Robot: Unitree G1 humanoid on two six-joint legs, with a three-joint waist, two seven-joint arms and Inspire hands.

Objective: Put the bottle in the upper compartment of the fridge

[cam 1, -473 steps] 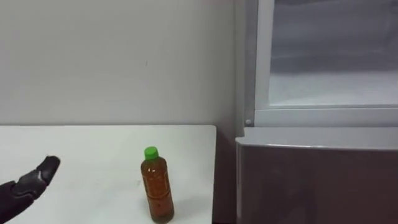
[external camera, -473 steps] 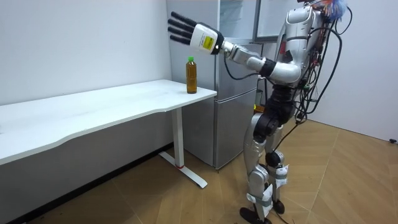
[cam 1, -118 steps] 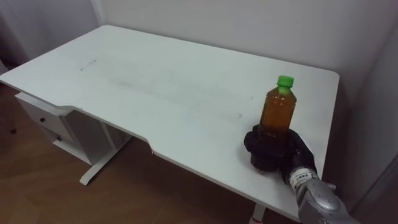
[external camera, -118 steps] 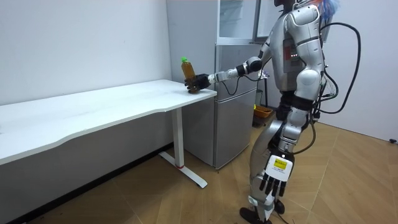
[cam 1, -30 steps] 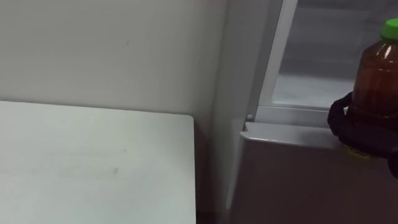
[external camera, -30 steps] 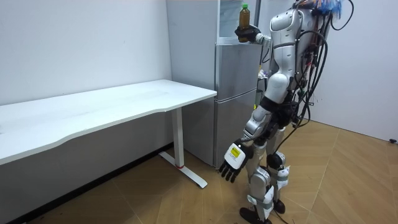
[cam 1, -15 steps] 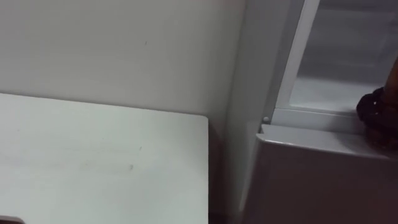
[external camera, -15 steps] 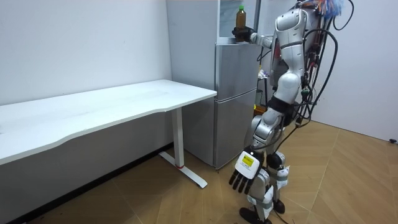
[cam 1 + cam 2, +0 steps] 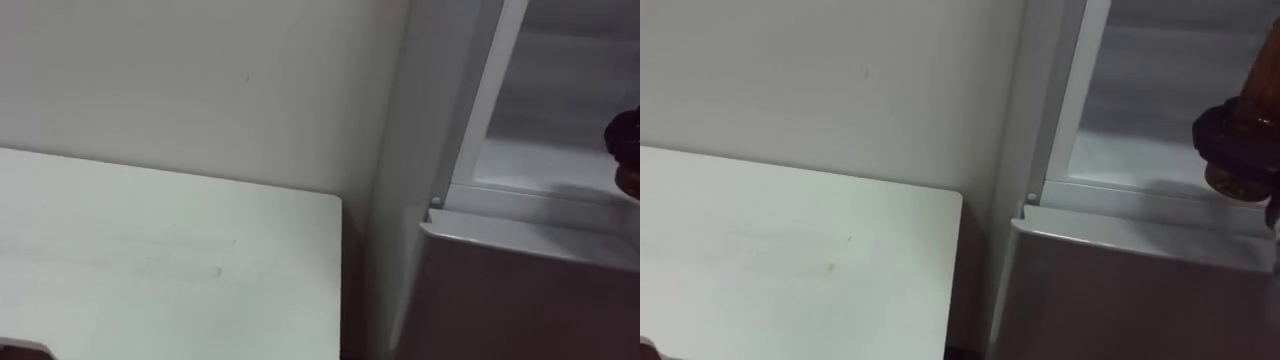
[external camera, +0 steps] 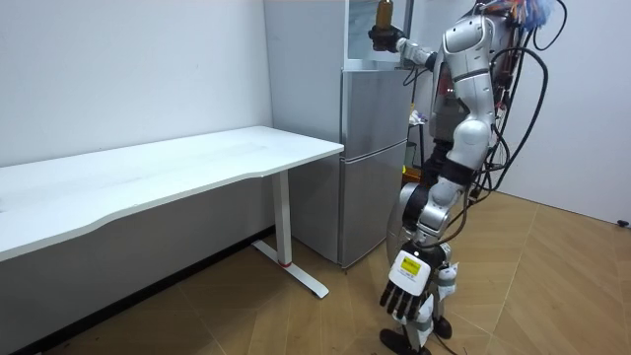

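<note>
My right hand is shut on the lower part of a brown bottle, held upright at the front of the fridge's open upper compartment, just above its white floor. In the left eye view, that right hand is a dark shape at the right edge. The room view has me standing before the fridge with my right arm raised, the bottle at the upper opening above the right hand. My left hand hangs open by my legs.
The grey lower fridge door is closed below the compartment. A white table stands against the wall to the left of the fridge, its corner close to the fridge side. Wooden floor lies behind me.
My right hand has lifted the bottle higher and carried it toward the upper fridge opening. The left hand has swung back down beside my legs. The eye views have shifted.
</note>
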